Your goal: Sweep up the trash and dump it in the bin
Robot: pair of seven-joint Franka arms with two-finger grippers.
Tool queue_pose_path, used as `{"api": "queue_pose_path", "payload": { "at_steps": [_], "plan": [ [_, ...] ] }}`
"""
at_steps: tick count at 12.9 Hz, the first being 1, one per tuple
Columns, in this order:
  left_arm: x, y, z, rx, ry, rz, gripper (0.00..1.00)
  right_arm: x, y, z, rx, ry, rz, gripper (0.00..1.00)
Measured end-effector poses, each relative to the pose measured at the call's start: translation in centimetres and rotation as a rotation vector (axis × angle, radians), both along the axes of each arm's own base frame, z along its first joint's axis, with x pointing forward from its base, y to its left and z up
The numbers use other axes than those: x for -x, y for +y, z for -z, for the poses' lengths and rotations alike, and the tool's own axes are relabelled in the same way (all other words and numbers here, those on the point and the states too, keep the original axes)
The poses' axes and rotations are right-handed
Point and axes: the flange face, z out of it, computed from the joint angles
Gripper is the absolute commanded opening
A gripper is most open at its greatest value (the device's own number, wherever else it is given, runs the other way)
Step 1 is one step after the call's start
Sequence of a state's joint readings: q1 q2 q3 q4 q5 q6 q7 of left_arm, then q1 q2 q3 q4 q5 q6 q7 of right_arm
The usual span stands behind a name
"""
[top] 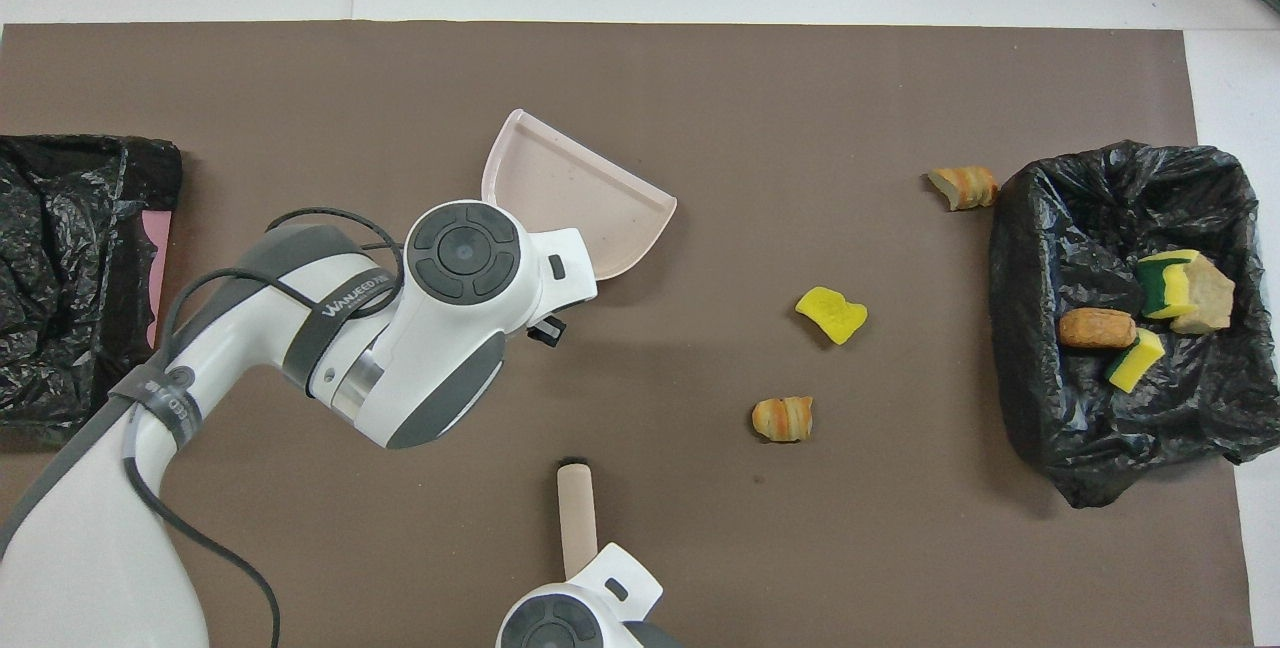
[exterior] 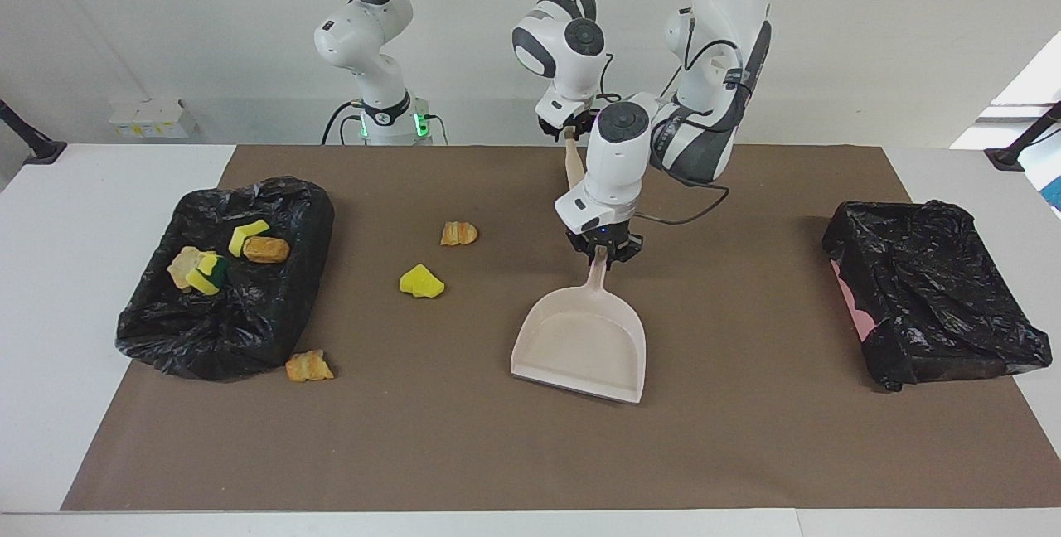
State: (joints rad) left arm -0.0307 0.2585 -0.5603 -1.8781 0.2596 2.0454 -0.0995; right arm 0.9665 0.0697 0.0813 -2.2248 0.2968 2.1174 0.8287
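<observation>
My left gripper (exterior: 603, 258) is shut on the handle of the beige dustpan (exterior: 580, 345), which sits mid-mat with its mouth pointing away from the robots. From above, the left arm's hand covers the handle of the dustpan (top: 575, 196). My right gripper (exterior: 566, 133) is shut on the brush's beige handle (top: 576, 513); the brush head is hidden. Loose trash on the mat: a yellow sponge piece (exterior: 421, 282), a bread-like chunk (exterior: 458, 233) nearer to the robots, and another chunk (exterior: 308, 366) beside the bin. The black-bagged bin (exterior: 166, 338) at the right arm's end holds several pieces.
A second black bag (exterior: 928, 297) over a pink box lies at the left arm's end of the brown mat (exterior: 746, 454). White table surface borders the mat on all sides but the robots'.
</observation>
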Motion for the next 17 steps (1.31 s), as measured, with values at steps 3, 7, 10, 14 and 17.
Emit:
{"api": "queue_pose_path", "payload": {
  "at_steps": [3, 7, 10, 14, 17],
  "plan": [
    [-0.4, 2.5, -1.3, -0.051, 0.04, 0.196, 0.0, -0.3, 0.1, -0.2, 0.0, -0.002, 0.016, 0.0],
    [-1.4, 5.0, -0.8, -0.068, 0.094, 0.438, 0.0, -4.2, -1.5, -1.3, -0.011, -0.007, 0.102, 0.0],
    [-1.6, 6.4, 0.0, -0.066, 0.139, 0.593, 0.0, -9.3, -4.4, -2.9, -0.021, -0.009, 0.207, 0.0],
    [0.5, 6.7, 0.9, -0.082, 0.181, 0.686, 0.0, -15.8, -8.8, -7.2, -0.041, -0.031, 0.322, 0.0],
    [4.4, 4.8, 1.1, -0.118, 0.176, 0.742, 0.0, -21.0, -13.8, -8.3, -0.024, -0.065, 0.381, 0.0]
  ]
}}
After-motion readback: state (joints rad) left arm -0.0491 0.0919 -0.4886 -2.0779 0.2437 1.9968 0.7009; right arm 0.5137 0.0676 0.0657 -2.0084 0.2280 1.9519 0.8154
